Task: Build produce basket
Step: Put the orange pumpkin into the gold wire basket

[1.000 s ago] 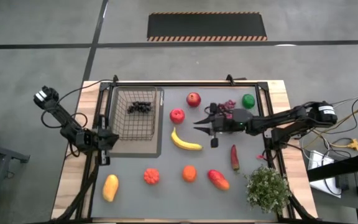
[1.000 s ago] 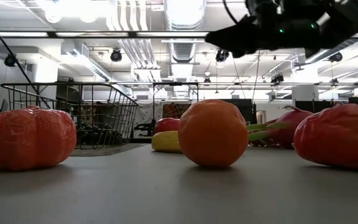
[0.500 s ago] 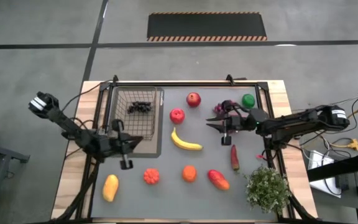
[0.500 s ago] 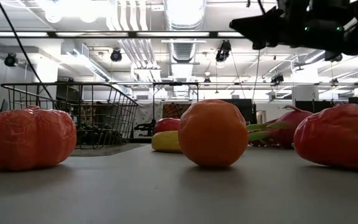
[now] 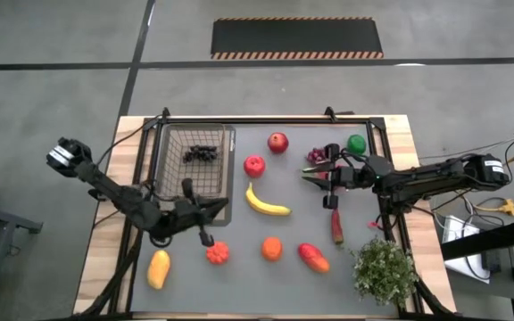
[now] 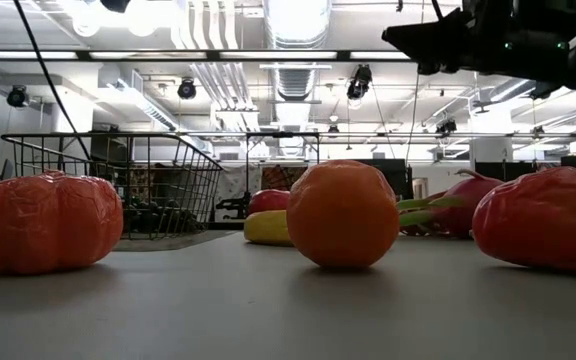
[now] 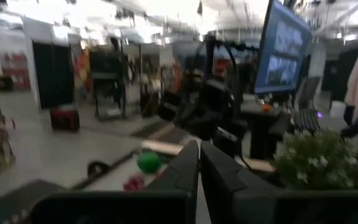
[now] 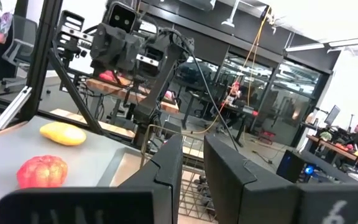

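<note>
The dark wire basket (image 5: 192, 175) stands on a grey tray at the far left, with purple grapes (image 5: 203, 153) lying in it. Two red apples (image 5: 277, 142) (image 5: 254, 165), a banana (image 5: 266, 201), a lime (image 5: 356, 144), a dragon fruit (image 5: 316, 156), a chilli (image 5: 336, 225), an orange (image 5: 272, 249) and two mangoes (image 5: 158, 268) (image 5: 313, 257) lie on the grey mat. My left gripper (image 5: 219, 208) is shut and empty in the air off the basket's near right corner. My right gripper (image 5: 307, 176) hovers beside the dragon fruit, a narrow gap between its fingers (image 8: 169, 163), holding nothing.
A bushy potted plant (image 5: 384, 270) stands at the near right corner. A ribbed red-orange fruit (image 5: 217, 253) lies just near of my left gripper. A dark frame rail (image 5: 266, 119) runs along the far edge. Bare mat lies between the banana and the near row of fruit.
My left gripper has swung from beside the basket's left side toward the table's right, along the basket's near side, turning from a downward slant to about level. My right gripper has drawn back from mid-table toward the right edge.
</note>
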Controlling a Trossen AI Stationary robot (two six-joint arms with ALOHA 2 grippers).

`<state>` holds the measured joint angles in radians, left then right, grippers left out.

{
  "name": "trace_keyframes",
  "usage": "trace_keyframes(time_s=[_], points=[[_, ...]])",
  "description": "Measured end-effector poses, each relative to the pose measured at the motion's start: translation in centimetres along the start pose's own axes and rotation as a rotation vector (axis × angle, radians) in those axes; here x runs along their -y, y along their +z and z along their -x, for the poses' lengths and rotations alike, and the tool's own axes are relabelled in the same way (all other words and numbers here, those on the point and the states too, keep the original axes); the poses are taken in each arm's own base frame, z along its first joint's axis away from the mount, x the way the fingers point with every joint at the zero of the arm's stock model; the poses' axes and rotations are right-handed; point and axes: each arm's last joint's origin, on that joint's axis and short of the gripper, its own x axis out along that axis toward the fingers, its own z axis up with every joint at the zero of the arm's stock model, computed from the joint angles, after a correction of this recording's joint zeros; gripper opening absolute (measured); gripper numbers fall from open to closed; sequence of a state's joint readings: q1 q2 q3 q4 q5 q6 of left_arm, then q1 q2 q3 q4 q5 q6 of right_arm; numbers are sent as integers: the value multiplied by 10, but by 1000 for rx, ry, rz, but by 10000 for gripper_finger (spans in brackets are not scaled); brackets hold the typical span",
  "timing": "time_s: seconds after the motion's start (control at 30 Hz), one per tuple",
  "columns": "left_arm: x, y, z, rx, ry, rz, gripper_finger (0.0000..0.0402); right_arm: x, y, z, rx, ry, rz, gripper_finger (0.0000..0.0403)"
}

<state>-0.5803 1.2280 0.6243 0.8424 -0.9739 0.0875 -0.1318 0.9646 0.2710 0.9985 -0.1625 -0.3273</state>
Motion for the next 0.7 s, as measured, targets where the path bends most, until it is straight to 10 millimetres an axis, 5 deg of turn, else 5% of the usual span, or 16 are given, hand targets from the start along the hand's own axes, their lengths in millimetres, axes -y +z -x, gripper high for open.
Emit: trace_keyframes(time_s=[0.4,0.7], points=[[20,-9,-16,-503,-214,162,1,-1,-5,0,-50,11,15,56],[46,-33,-27,-971,-233,22,1,-2,-5,0,-55,13,14,56]])
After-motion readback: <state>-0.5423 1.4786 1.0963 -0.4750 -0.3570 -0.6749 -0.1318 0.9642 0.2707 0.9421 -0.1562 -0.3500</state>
